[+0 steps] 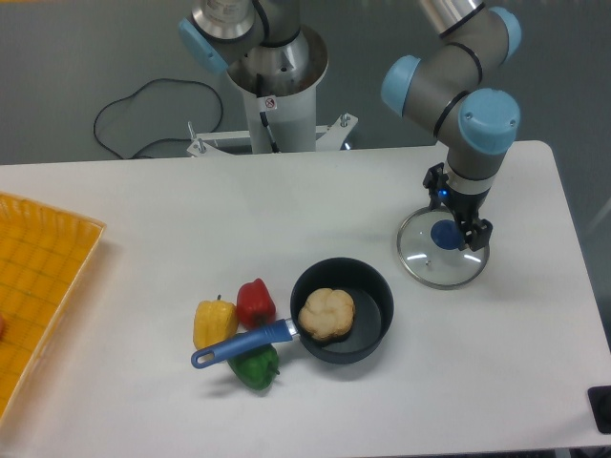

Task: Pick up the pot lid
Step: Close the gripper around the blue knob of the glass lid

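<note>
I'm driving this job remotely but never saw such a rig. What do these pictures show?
Every picture comes from one fixed camera looking down at a table. The machine is a single robot arm ending in a two-fingered claw. Its fingers are apart beside the blue knob of a pot lid, and it appears to hold nothing. Also there: a black pan with a tan lump inside, red, yellow and green peppers, and an orange crate.
</note>
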